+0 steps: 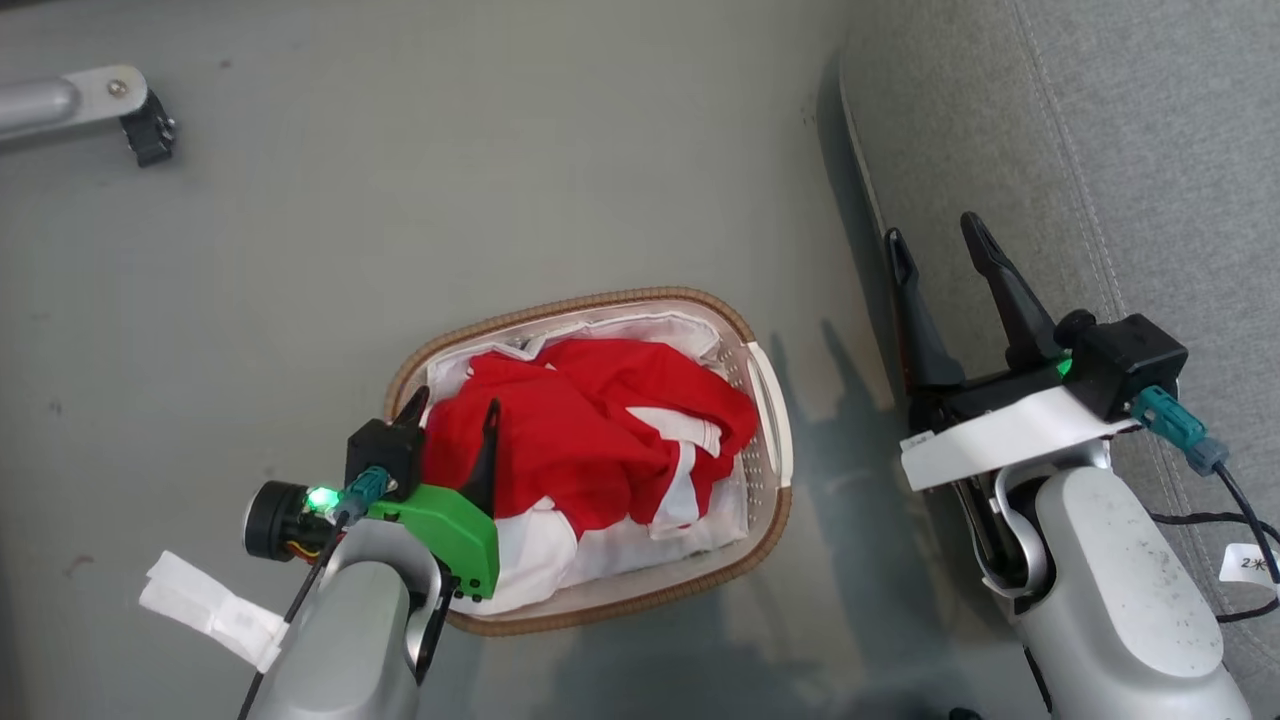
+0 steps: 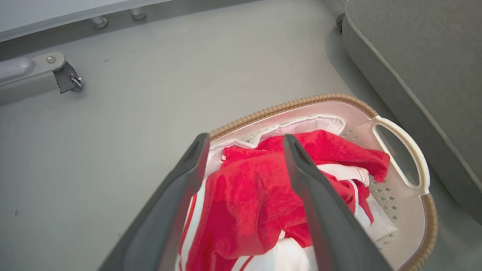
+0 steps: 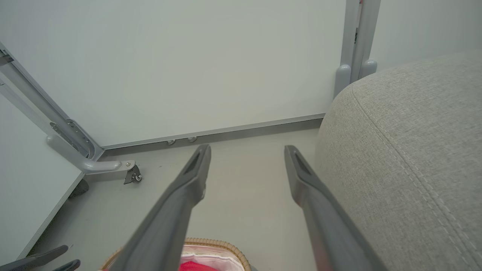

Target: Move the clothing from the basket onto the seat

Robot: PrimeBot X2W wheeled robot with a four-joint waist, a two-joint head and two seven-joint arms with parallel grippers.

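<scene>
My left gripper [image 1: 455, 402] hangs over the left end of the basket [image 1: 600, 300], jaws spread wide and gripping nothing. The clothing [image 1: 580, 430] is heaped in the basket, a crumpled red pile directly under and just ahead of those fingers. In the left wrist view it fills the gap between them. I cannot tell whether the tips touch the cloth.

My right gripper [image 1: 932, 228] is also released and empty, hovering at the near edge of the seat [image 1: 1150, 150], well apart from the pile.

The left arm is clearly the nearer one. The heap stretches along the basket's long axis, away from my left fingers toward the seat on my right. I judge the next move to be a short drop and a pinch on the thick red fold, then a carry rightward across the basket to the seat.
</scene>
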